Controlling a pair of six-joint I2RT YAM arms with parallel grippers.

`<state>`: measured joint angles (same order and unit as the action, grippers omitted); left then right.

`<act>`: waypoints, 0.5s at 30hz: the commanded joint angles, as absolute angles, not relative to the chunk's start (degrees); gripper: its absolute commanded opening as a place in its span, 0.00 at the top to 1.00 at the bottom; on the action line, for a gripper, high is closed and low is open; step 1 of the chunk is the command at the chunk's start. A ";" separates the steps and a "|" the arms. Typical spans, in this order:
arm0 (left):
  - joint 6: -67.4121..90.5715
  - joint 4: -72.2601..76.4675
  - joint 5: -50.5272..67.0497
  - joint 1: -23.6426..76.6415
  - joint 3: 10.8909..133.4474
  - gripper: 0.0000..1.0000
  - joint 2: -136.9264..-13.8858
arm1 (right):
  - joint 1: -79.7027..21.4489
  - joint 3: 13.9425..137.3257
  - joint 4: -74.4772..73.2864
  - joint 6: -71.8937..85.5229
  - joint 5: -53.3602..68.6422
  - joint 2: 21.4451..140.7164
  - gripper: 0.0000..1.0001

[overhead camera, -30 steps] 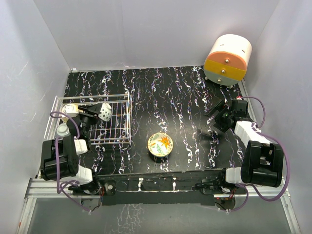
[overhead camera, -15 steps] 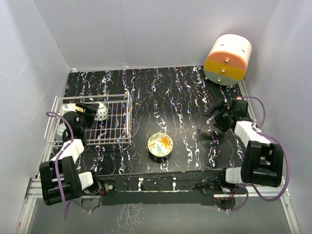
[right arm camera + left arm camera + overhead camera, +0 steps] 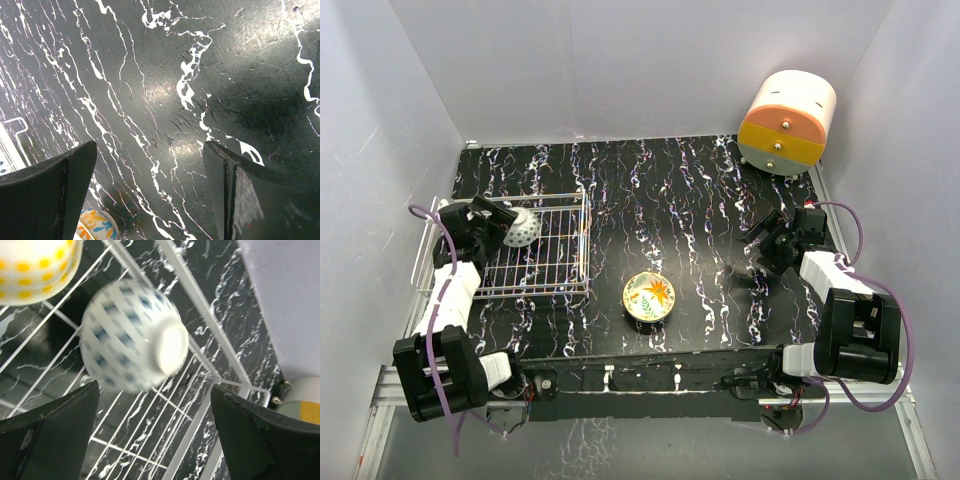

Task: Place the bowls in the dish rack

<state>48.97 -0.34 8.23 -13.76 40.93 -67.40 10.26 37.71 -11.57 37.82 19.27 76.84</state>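
The dish rack (image 3: pixel 552 262), a white wire basket, stands at the table's left. The blue-white bowl (image 3: pixel 521 229) lies on its side in the rack's far part; in the left wrist view it (image 3: pixel 132 335) is blurred, foot turned toward the camera. My left gripper (image 3: pixel 497 221) is open and empty just left of it, fingers (image 3: pixel 55 435) apart from it. The cream-yellow dotted bowl (image 3: pixel 35 267) sits beside it in the rack. The flowered bowl (image 3: pixel 649 296) stands on the table, right of the rack. My right gripper (image 3: pixel 770 240) is open and empty above bare table. The grey-white bowl is hidden.
An orange-and-cream round drawer unit (image 3: pixel 786 122) stands at the back right corner. White walls close the table on three sides. The rack's raised wire side (image 3: pixel 200 300) runs just beyond the blue-white bowl. The flowered bowl's rim (image 3: pixel 95 225) shows low in the right wrist view.
My left arm has swung left and back over the rack. The blue-white bowl has shifted a little left with it and now lies free beyond the open fingers. The right arm has barely moved.
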 commanded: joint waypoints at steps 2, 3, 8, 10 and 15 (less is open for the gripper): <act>45.27 -8.92 5.32 -14.06 42.64 0.09 -66.38 | 10.46 37.79 -8.09 37.96 19.62 76.33 0.10; 44.92 -9.39 4.81 -14.06 42.83 0.09 -66.34 | 10.46 37.87 -8.09 37.97 19.68 76.37 0.10; 43.01 -10.55 2.94 -14.06 44.21 0.09 -65.89 | 10.46 37.87 -7.78 37.95 19.86 76.77 0.10; 41.94 -10.70 3.73 -14.06 46.09 0.09 -66.30 | 10.46 37.87 -7.66 37.95 19.85 76.94 0.10; 39.07 -12.87 5.83 -14.07 51.56 0.09 -68.76 | 10.46 37.95 -7.55 37.97 19.95 77.17 0.10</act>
